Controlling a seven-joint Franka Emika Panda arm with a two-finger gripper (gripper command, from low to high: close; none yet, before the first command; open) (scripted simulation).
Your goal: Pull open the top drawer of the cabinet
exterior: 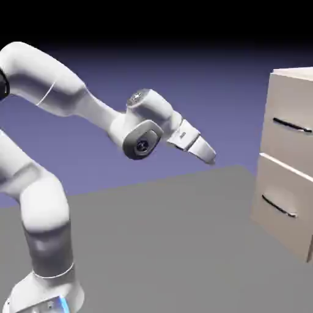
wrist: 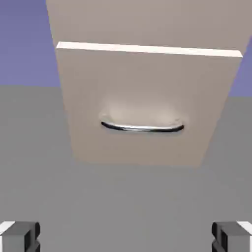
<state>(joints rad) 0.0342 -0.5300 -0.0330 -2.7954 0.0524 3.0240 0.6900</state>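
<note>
Exterior view: you have the white two-finger tool [exterior: 206, 154] pitched down and toward the exterior view's right, in open air, well apart from the tall boxy beige cabinet [exterior: 291, 160]. The upper beige drawer front with the thin dark bar handle [exterior: 292, 125], your target, is at the exterior view's right, above the lower beige drawer front [exterior: 281, 192]. Key relation: the target handle lies across the gap and somewhat higher than your fingertips, whereas the tool's axis slopes down and away from it. Judgement: approach phase, nothing pulled; your next move should raise and level the tool as it advances.

Hand view: your grey fingertips stand wide apart at the bottom corners; tool open, nothing between them. The curved shiny bar handle [wrist: 142, 128] near mid-view is the lower drawer's, its long axis running across the view. Caution: advance along this aim and you risk taking the wrong handle.
</note>
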